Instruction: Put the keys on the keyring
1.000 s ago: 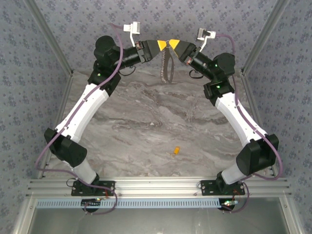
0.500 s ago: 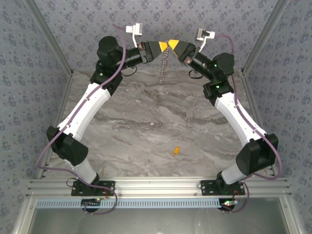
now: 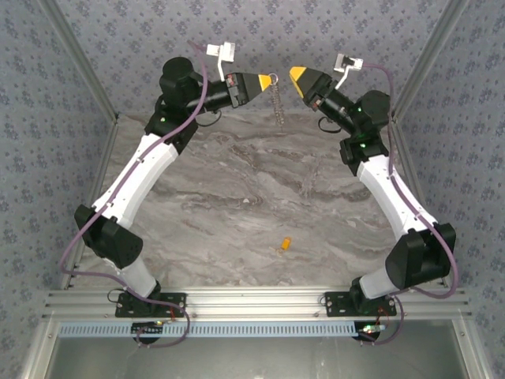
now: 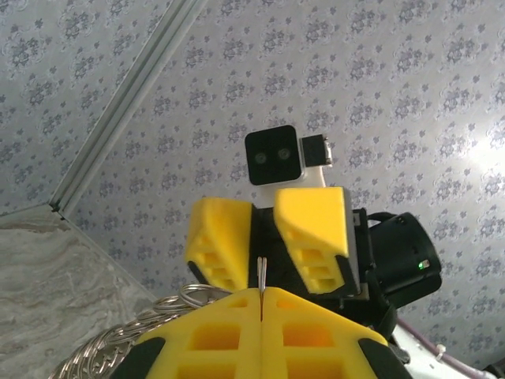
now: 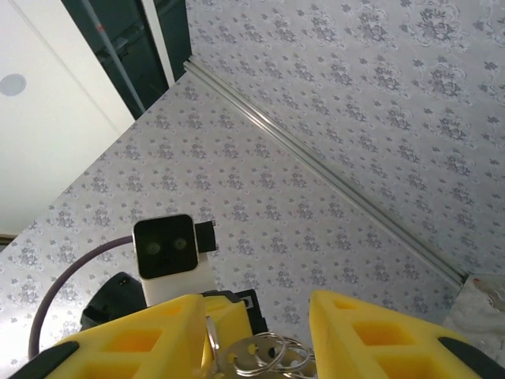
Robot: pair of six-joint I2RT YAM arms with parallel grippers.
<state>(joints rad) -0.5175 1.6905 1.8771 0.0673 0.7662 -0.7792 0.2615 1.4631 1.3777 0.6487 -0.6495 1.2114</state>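
High above the table's far edge, my left gripper [image 3: 267,80] is shut on the top ring of the keyring [image 3: 278,103], whose grey chain hangs down from it. In the left wrist view the thin ring edge sticks up between the shut yellow fingertips of the left gripper [image 4: 260,294], and the keyring [image 4: 110,351] trails off to the lower left. My right gripper [image 3: 294,75] stands open just right of the ring, apart from it. From the right wrist, the right gripper [image 5: 256,306] is open with the keyring [image 5: 264,355] showing between its fingers. The small orange key [image 3: 285,245] lies on the marble table.
The marble table [image 3: 237,189] has patterned walls on three sides, with metal rails [image 3: 79,55] at the corners. The arms' bases sit on the aluminium frame [image 3: 252,304] at the near edge.
My right gripper has opened and drawn back to the right, away from the ring. The left gripper has shut on the ring, and the chain now hangs from it alone.
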